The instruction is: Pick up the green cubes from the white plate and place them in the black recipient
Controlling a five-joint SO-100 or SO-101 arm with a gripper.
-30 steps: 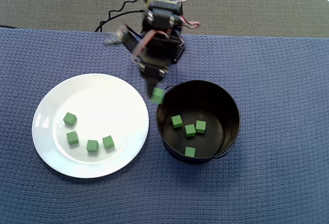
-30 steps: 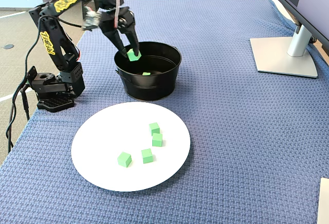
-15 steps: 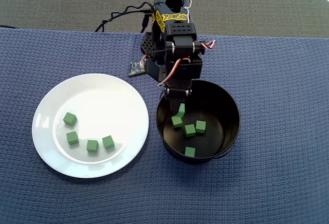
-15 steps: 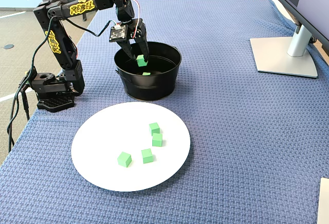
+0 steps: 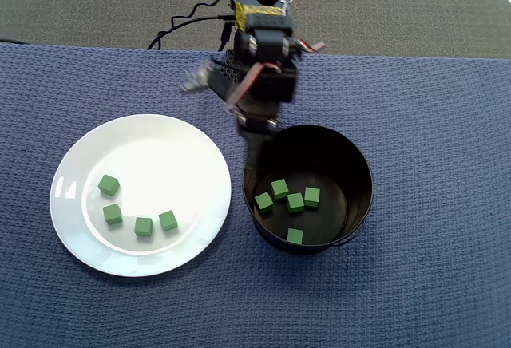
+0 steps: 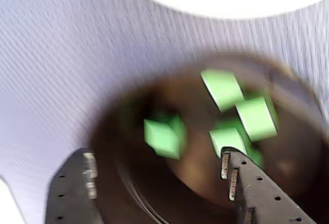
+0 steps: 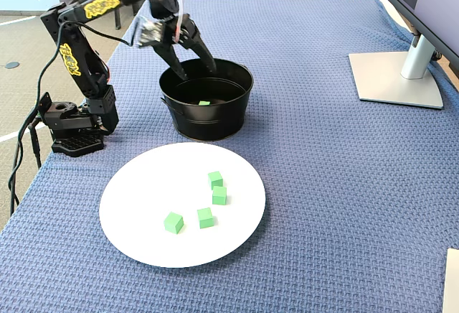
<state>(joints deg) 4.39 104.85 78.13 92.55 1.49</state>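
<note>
Several green cubes (image 5: 143, 226) lie on the white plate (image 5: 160, 148) at the left of the overhead view, and the fixed view shows them (image 7: 219, 195) toward the middle of the plate (image 7: 143, 205). Several more cubes (image 5: 295, 202) rest on the floor of the black recipient (image 5: 363, 164). My gripper (image 7: 197, 72) hangs open and empty over the back-left rim of the pot (image 7: 208, 123). In the blurred wrist view the two fingers stand wide apart (image 6: 157, 157) above the pot's cubes (image 6: 222, 88). The overhead view puts the gripper (image 5: 255, 150) at the pot's upper-left rim.
A blue woven cloth (image 7: 323, 184) covers the table. The arm's base (image 7: 75, 123) stands at the left edge in the fixed view, with cables (image 5: 184, 25) trailing off the table. A monitor stand (image 7: 398, 76) sits at the far right.
The gripper let go of a green cube, which now lies inside the pot. Its jaws opened and it rose and swung back toward the pot's rim.
</note>
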